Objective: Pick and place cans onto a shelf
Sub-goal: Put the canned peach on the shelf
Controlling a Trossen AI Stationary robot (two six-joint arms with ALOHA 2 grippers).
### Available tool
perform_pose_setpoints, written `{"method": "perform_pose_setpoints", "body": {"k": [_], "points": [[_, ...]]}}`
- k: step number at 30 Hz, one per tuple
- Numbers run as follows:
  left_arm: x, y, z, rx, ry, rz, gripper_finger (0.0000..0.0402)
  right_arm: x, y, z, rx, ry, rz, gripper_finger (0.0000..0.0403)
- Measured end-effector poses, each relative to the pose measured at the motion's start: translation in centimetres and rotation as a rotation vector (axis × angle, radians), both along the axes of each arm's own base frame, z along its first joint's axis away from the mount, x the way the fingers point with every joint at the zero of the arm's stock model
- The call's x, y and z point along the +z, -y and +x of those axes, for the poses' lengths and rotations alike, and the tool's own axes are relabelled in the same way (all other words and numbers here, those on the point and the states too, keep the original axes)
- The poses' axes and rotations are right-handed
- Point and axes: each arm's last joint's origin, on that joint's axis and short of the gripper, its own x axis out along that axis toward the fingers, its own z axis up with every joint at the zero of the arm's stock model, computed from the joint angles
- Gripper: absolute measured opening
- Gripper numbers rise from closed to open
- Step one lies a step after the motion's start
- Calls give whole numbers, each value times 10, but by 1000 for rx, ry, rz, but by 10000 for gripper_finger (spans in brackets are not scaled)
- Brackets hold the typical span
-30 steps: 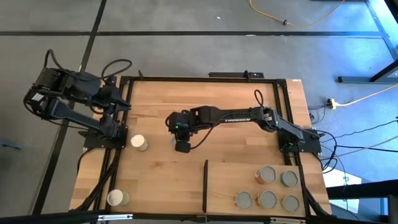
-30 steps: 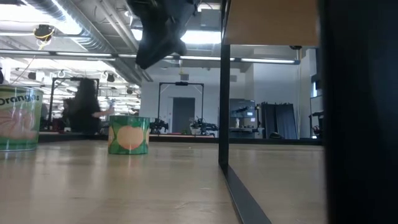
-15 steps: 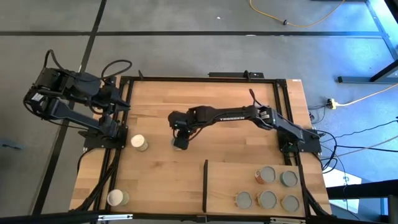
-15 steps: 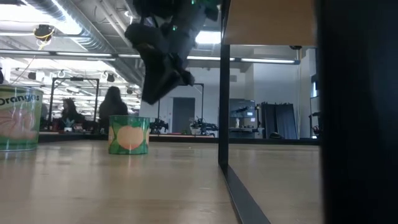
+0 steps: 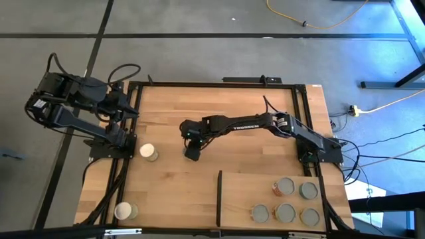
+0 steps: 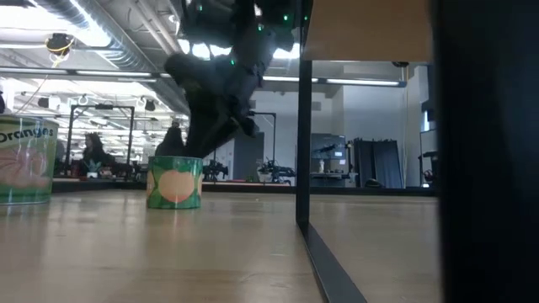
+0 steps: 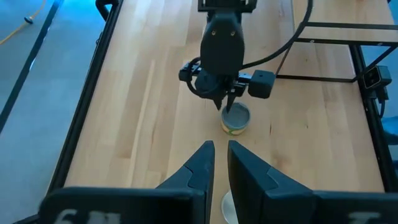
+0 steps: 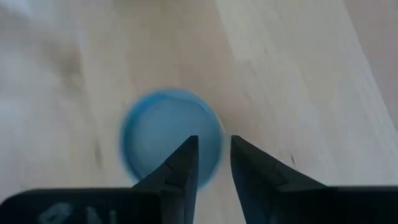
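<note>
A small can with a grey top and yellow-green sides (image 7: 236, 118) stands upright on its base near the table's middle. My right gripper (image 7: 225, 104) hangs just above it, open, slanting down, its fingertips over the can's top (image 8: 168, 140). In the low view the gripper (image 6: 210, 139) is right above the can (image 6: 174, 181). I cannot tell whether they touch. In the high view the gripper (image 5: 192, 153) covers that can. My left gripper (image 7: 221, 152) waits at the left edge, fingers a narrow gap apart with nothing between them. Several cans (image 5: 285, 187) stand on the shelf (image 5: 242, 192).
Two cream-topped cans stand at the table's left, one (image 5: 149, 152) near the left arm's base, one (image 5: 124, 211) at the near-left corner. The shelf's thin black strip (image 5: 219, 198) stands right of the near middle. Bare wood (image 5: 219, 106) lies toward the far edge.
My right gripper has come down toward the can in the middle of the table, rolling its wrist a little on the way. Its descent slowed in the last half second. The can has stayed where it was.
</note>
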Motion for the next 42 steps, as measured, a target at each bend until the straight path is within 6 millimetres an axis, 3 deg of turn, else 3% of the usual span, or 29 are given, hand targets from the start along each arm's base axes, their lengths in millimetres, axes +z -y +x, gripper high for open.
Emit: {"method": "perform_pose_setpoints", "body": {"k": [5, 13, 23, 30, 36, 42], "points": [[0, 0, 0, 0, 0, 0, 37, -10, 0, -3, 3, -26, -1, 95], [0, 0, 0, 0, 0, 0, 37, -11, 0, -2, 5, -9, -3, 92], [0, 0, 0, 0, 0, 0, 37, -19, 0, 2, -14, -7, 18, 14], [0, 0, 0, 0, 0, 0, 37, -16, 0, 5, -10, 12, 15, 7], [0, 0, 0, 0, 0, 0, 37, -6, -1, 6, 11, 3, 17, 6], [0, 0, 0, 0, 0, 0, 37, 25, -2, 6, 41, 1, 5, 6]]}}
